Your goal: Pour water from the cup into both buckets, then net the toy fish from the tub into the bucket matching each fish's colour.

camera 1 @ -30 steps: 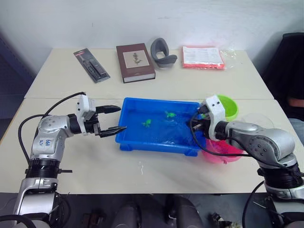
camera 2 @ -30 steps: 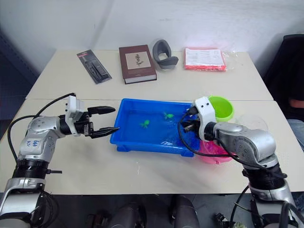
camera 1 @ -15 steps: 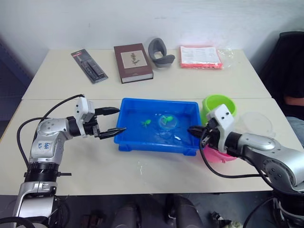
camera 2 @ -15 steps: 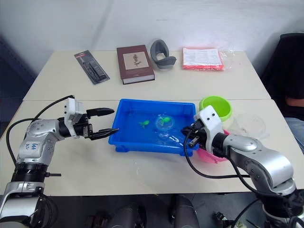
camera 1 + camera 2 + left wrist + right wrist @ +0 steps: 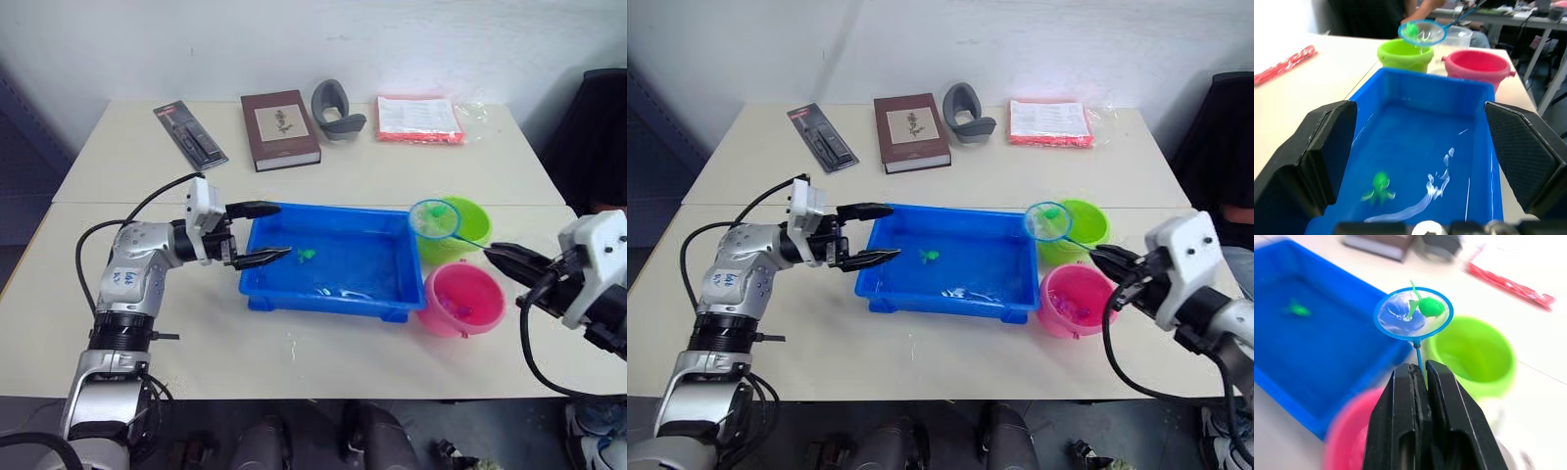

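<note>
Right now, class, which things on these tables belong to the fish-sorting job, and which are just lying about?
Job: blue tub, green bucket, pink bucket, net holding a green fish, green fish in tub.

Lying about: book, packaged tool, grey holder, red packet.

The pink bucket (image 5: 1354, 440), just beside the right gripper (image 5: 1418, 374), is blurred and cut off. Small things inside the pink bucket cannot be made out.
</note>
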You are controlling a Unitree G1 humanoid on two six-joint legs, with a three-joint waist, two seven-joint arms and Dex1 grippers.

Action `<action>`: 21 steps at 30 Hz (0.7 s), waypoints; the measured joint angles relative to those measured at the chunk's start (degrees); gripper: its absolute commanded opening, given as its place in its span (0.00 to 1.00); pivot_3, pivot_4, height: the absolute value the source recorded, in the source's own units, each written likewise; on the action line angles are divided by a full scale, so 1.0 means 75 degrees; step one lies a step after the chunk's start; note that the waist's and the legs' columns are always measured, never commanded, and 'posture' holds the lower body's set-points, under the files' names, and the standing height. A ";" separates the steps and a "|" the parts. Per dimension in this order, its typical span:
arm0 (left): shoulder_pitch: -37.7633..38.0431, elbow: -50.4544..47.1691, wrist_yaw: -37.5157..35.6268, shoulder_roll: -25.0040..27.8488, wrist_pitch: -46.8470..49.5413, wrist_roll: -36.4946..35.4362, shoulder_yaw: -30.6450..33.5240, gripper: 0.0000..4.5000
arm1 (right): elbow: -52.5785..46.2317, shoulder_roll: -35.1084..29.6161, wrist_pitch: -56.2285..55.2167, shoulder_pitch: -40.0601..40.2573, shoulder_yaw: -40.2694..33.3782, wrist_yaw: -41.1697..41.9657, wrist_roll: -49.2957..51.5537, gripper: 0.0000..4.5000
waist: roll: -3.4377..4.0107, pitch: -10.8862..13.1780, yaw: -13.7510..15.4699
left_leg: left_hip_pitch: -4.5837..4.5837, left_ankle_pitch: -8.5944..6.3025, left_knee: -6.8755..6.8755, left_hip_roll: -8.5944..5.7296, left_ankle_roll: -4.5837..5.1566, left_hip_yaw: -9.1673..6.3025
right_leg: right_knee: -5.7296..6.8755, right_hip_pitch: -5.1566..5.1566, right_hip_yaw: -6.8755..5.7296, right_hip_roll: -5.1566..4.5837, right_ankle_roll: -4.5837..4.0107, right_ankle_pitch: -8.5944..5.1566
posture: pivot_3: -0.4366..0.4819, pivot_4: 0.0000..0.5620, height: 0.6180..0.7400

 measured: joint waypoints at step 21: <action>-0.0085 0.0062 -0.0021 -0.0312 -0.0057 0.0063 -0.0200 0.99 | 0.3409 -0.1518 -0.6777 0.0314 0.2036 -0.0838 -0.6841 0.00 | 0.0005 0.0002 -0.0014 | 0.0005 0.0005 0.0001 0.0012 -0.0008 0.0005 | 0.0004 0.0000 0.0009 -0.0001 0.0000 0.0000 | 0.48 0.27 1.00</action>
